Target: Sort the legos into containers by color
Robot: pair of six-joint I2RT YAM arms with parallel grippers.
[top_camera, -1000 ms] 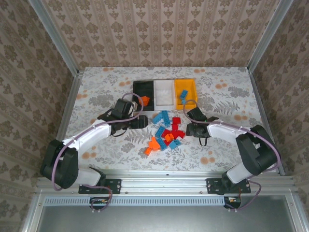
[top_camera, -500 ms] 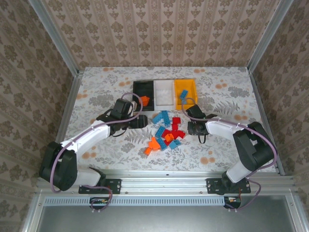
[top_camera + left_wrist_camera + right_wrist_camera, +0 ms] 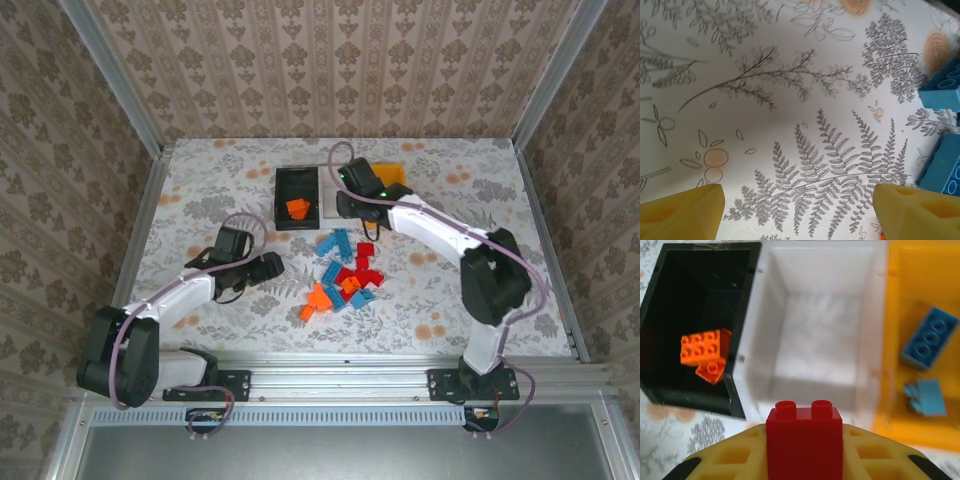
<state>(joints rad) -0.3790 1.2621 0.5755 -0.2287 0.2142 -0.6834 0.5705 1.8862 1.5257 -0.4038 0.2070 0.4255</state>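
Your right pincer (image 3: 348, 200) clenched on a small red plastic brick (image 3: 804, 442), white rectangular plastic bin (image 3: 815, 275) at its 12 o'clock, black plastic bin (image 3: 690, 290) with orange bricks (image 3: 702, 352) at 10 o'clock, your left pincer (image 3: 800, 215) released above the floral tabletop (image 3: 790, 75)

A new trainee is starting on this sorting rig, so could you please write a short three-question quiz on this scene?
1. True or false: blue bricks lie in the yellow bin.
2. Which colour lies in the black bin? A red, B orange, C blue.
3. What do the right jaws hold?
Key: 1 true; 2 B; 3 a red brick.
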